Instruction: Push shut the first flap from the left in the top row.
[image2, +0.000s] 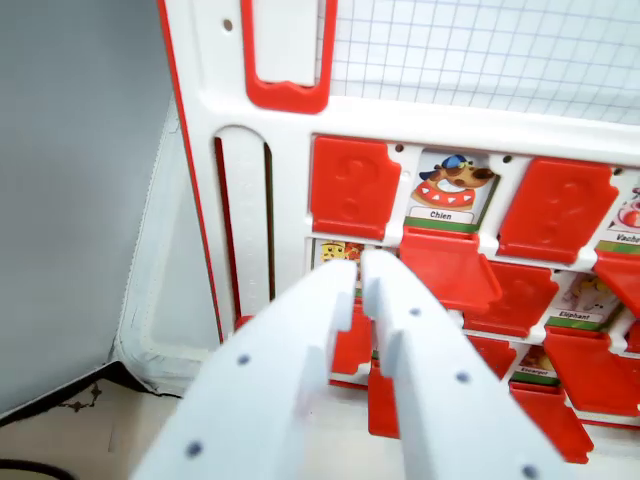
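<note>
Two white fingers (395, 300) of our gripper (360, 268) are filling the lower middle of the wrist view, their tips sitting almost pressed together with only a thin slit between them and nothing pinched there. We are hovering in front of a white game board (205, 110) with red trim, its red handle loop (285, 95) showing at the top edge. At the board's upper left corner, the first flap (352, 185) of the top row is lying flat and shut, showing its red question mark face. Just beside it, a dog card (450, 190) labelled "Chien" is standing exposed, its flap (448, 268) hanging open below it. Next along the row, another red flap (560, 208) is lying shut. Our fingertips are sitting below the first flap, over the second row's left end; we cannot tell whether they are touching the board.
</note>
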